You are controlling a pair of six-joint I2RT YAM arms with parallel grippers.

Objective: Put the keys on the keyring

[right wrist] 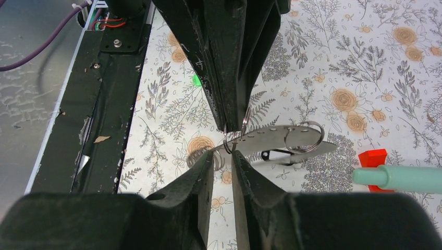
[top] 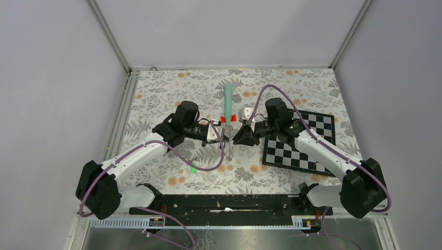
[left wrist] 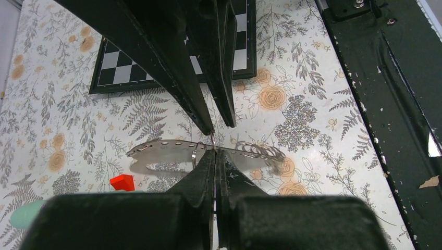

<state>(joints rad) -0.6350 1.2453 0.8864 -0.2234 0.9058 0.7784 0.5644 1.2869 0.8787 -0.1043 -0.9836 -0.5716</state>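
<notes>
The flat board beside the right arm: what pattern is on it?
The board has black-and-white checks, like a chessboard; it shows best from the top camera.

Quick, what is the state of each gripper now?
Left gripper: shut, pinching the small ring on the metal strip.
Right gripper: nearly closed at that ring; grip cannot be told.

No legible text, label, brand, number or sign in any of the three views.
</notes>
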